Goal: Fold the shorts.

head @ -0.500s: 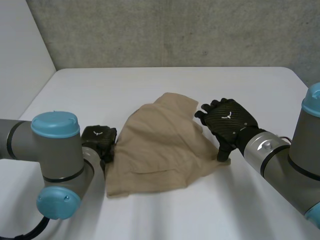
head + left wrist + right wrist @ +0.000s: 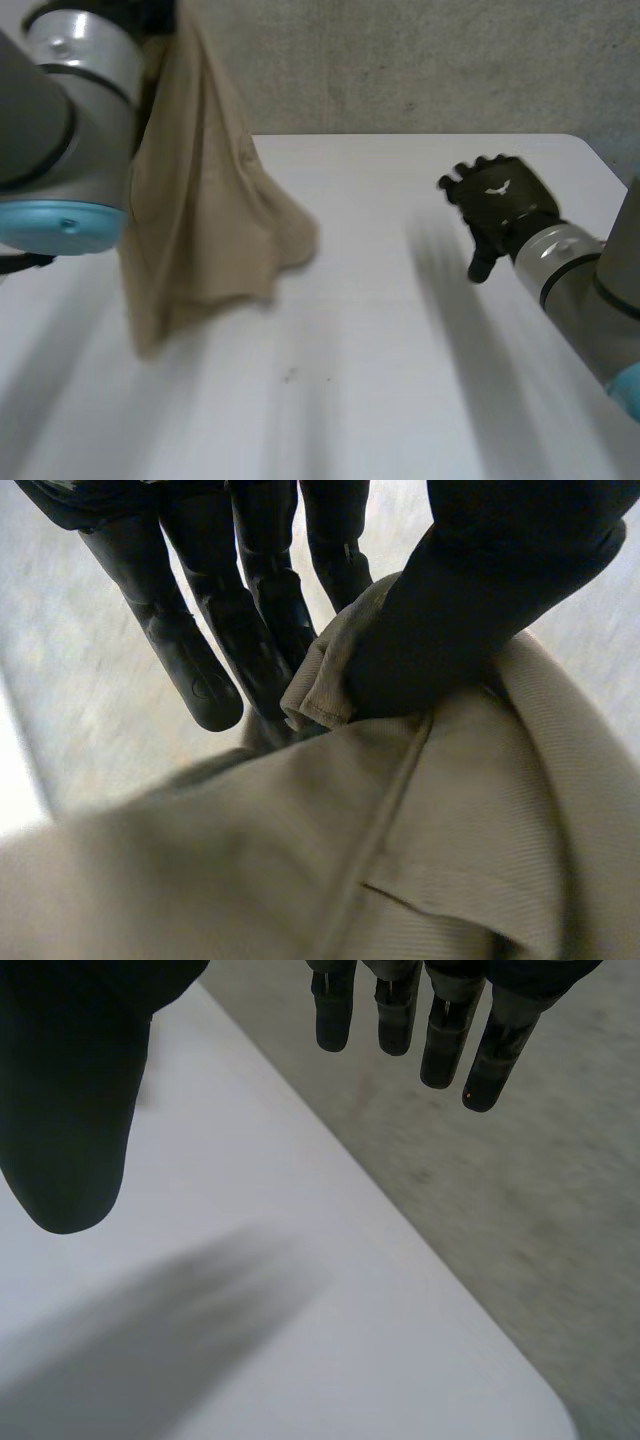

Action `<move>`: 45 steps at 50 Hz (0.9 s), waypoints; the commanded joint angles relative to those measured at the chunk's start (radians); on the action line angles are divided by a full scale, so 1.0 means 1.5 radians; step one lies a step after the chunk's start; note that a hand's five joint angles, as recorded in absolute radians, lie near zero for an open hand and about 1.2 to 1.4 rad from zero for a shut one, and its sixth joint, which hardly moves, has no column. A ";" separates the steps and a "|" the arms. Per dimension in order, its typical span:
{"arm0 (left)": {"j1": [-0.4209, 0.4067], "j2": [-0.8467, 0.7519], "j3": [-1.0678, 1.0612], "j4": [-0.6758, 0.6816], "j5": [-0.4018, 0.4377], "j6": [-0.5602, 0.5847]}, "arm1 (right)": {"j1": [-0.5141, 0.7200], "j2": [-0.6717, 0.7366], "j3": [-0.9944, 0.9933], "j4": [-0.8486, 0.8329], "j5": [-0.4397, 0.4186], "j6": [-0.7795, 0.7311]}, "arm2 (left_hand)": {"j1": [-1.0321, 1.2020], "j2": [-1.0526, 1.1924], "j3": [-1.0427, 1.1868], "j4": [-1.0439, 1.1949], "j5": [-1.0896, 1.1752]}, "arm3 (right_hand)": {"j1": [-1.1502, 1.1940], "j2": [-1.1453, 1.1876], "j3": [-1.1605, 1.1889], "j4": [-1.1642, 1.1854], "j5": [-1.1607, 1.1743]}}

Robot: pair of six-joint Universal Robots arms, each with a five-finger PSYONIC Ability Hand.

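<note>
The tan shorts [image 2: 205,190] hang in the air at the head view's left, beside my raised left arm, their lower edge above the white table [image 2: 360,340]. In the left wrist view my left hand [image 2: 480,590] pinches a hemmed edge of the shorts [image 2: 420,830] between thumb and fingers [image 2: 190,650]. My right hand [image 2: 495,210] hovers over the table's right side, away from the cloth. Its fingers [image 2: 440,1030] are straight and its thumb [image 2: 70,1090] is spread, with nothing held.
A grey wall [image 2: 420,60] runs behind the table's far edge. In the right wrist view the table's rounded corner [image 2: 540,1410] shows against the grey wall [image 2: 520,1190] past my right fingertips.
My left hand has lifted the shorts off the table, high at the left. My right hand has let go of the cloth and moved up and to the right.
</note>
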 commanded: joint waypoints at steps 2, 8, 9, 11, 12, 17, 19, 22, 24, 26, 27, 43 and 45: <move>-0.185 -0.103 -0.025 0.071 0.030 0.003 | -0.057 -0.002 -0.027 0.001 0.035 0.030 | 0.191 0.134 0.136 0.134 0.173 | 0.013 -0.016 -0.012 -0.042 -0.043; -0.265 -0.210 -0.078 0.072 0.030 0.022 | -0.092 -0.004 -0.037 0.002 0.034 0.033 | 0.191 0.134 0.136 0.134 0.173 | 0.013 -0.016 -0.012 -0.042 -0.043; -0.290 -0.243 -0.087 0.070 0.031 0.031 | -0.101 -0.004 -0.039 0.002 0.034 0.033 | 0.191 0.134 0.136 0.134 0.173 | 0.013 -0.016 -0.012 -0.042 -0.043; -0.316 -0.273 -0.095 0.066 0.033 0.040 | -0.108 -0.004 -0.042 0.002 0.034 0.032 | -0.050 -0.107 -0.105 -0.106 -0.068 | 0.013 -0.016 -0.012 -0.042 -0.043; -0.330 -0.287 -0.099 0.063 0.034 0.047 | -0.112 -0.004 -0.043 0.002 0.034 0.032 | -0.292 -0.349 -0.347 -0.348 -0.310 | 0.013 -0.016 -0.012 -0.042 -0.043; -0.365 -0.293 -0.117 0.053 0.036 0.096 | -0.116 -0.004 -0.046 0.002 0.033 0.032 | -0.600 -0.657 -0.655 -0.656 -0.618 | 0.013 -0.016 -0.012 -0.042 -0.043; -0.364 -0.276 -0.117 0.052 0.036 0.104 | -0.114 -0.004 -0.046 0.003 0.032 0.032 | -0.600 -0.657 -0.655 -0.656 -0.618 | 0.013 -0.016 -0.012 -0.042 -0.043; -0.343 -0.227 -0.121 0.052 0.034 0.107 | -0.114 -0.003 -0.046 0.002 0.027 0.033 | -0.594 -0.651 -0.649 -0.650 -0.612 | 0.013 -0.016 -0.012 -0.042 -0.043; -0.304 -0.191 -0.131 0.051 0.029 0.107 | -0.113 -0.003 -0.041 0.003 0.015 0.032 | -0.588 -0.645 -0.643 -0.644 -0.606 | 0.013 -0.016 -0.012 -0.042 -0.043; -0.276 -0.162 -0.143 0.050 0.027 0.105 | -0.113 -0.003 -0.037 0.003 0.004 0.031 | -0.588 -0.645 -0.643 -0.644 -0.606 | 0.013 -0.016 -0.012 -0.042 -0.043; -0.261 -0.145 -0.151 0.050 0.027 0.104 | -0.112 -0.003 -0.035 0.005 -0.002 0.029 | -0.588 -0.645 -0.643 -0.644 -0.606 | 0.013 -0.016 -0.012 -0.042 -0.043; -0.031 -0.043 -0.339 -0.072 0.030 0.102 | -0.001 0.003 0.005 0.136 -0.137 0.062 | -0.564 -0.621 -0.620 -0.621 -0.582 | 0.013 -0.016 -0.012 -0.042 -0.043; -0.014 -0.046 -0.344 -0.086 0.032 0.102 | 0.015 0.006 0.012 0.136 -0.137 0.070 | -0.555 -0.612 -0.610 -0.611 -0.573 | 0.013 -0.016 -0.012 -0.042 -0.043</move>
